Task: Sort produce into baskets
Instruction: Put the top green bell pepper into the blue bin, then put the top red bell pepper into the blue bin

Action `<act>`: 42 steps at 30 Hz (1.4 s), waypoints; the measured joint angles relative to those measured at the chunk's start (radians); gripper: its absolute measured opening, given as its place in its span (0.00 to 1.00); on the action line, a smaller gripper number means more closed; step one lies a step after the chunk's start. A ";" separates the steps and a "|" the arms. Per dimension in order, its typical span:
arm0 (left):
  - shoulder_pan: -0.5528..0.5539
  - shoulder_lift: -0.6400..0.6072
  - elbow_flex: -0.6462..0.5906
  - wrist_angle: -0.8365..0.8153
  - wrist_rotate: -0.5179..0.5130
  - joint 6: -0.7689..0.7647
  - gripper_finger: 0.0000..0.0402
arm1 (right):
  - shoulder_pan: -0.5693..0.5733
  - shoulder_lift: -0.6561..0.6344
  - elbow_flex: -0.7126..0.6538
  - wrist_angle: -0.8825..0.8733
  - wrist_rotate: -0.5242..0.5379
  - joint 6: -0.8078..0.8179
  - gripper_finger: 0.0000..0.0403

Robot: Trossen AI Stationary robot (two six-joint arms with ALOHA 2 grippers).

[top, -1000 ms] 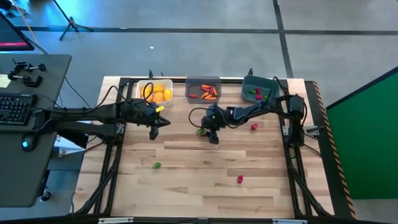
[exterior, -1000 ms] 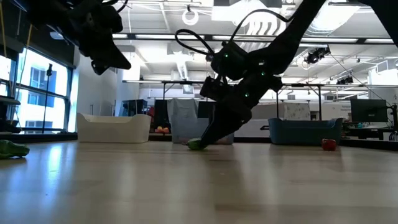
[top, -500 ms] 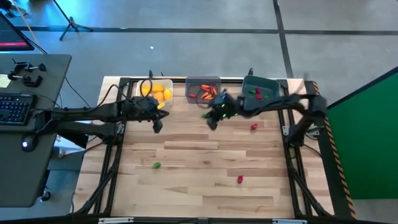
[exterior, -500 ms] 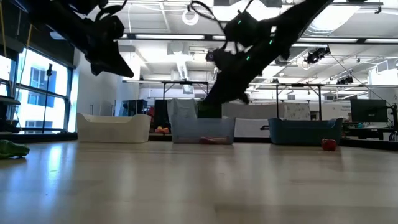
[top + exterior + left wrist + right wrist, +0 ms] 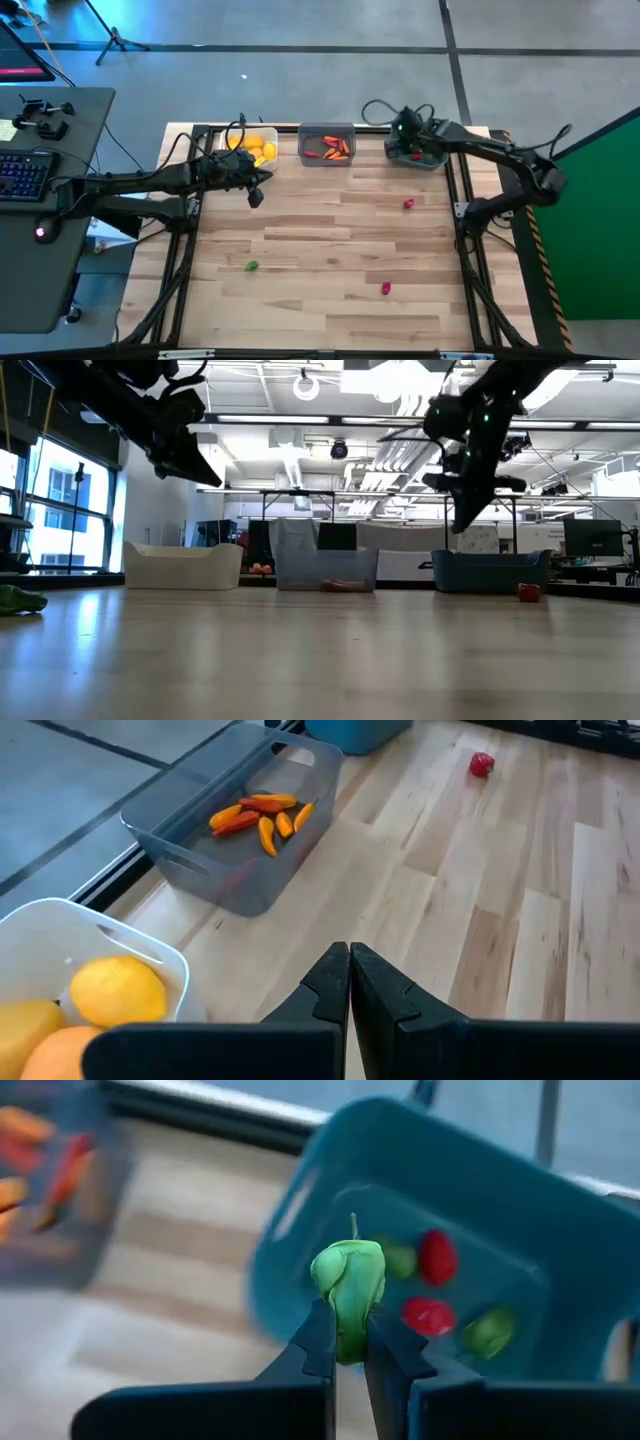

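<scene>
Green toy vegetable (image 5: pixel 348 1280) pinched low in right gripper (image 5: pixel 343 1342) above teal bin (image 5: pixel 560 1200); seems light, soft, smooth; left gripper (image 5: pixel 349 982) clenched, empty.

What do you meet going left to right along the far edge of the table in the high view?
White bin of yellow-orange fruits → grey bin of orange-red carrot shapes → teal bin, with the right claw over it, shut on a green piece.
</scene>
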 joint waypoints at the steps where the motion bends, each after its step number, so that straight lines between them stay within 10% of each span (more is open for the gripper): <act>1: 0.000 0.000 0.000 0.000 0.000 -0.001 0.00 | -0.034 0.010 0.000 0.009 -0.003 -0.019 0.03; 16: -0.002 0.000 0.000 -0.002 -0.159 0.017 0.00 | -0.347 0.307 -0.001 0.292 -0.290 -0.251 0.09; 29: -0.002 0.000 0.000 -0.004 -0.159 -0.058 0.00 | -0.315 0.285 -0.001 0.297 -0.410 -0.347 0.48; 42: -0.002 0.000 0.000 -0.002 -0.109 -0.139 0.00 | -0.071 -0.038 0.000 -0.030 -0.393 -0.110 0.55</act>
